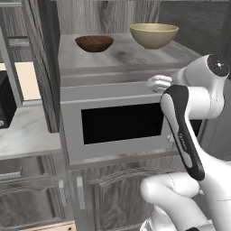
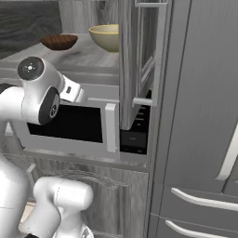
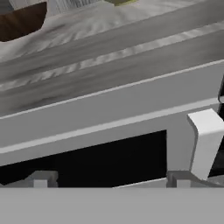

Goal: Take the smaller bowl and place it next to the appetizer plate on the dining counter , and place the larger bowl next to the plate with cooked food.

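The smaller bowl (image 1: 94, 43) (image 2: 59, 42), dark brown wood, sits on the grey shelf (image 1: 122, 56) above the microwave; the hand view catches it at the top left (image 3: 22, 22). To its right stands the larger bowl (image 1: 154, 35) (image 2: 106, 37), pale tan, a sliver of it at the hand view's top edge (image 3: 118, 1). My gripper (image 1: 158, 83) (image 3: 111, 179) hovers at the shelf's front edge, below and in front of both bowls, open and holding nothing. The appetizer plate, the plate with cooked food and the dining counter are out of view.
A microwave (image 1: 117, 122) with a white handle (image 2: 110, 128) (image 3: 205, 140) sits under the shelf. An open cabinet door (image 2: 139, 60) juts out just right of the larger bowl. A tall grey cabinet front (image 2: 204, 116) stands at the right; a marble counter (image 1: 22, 131) lies low left.
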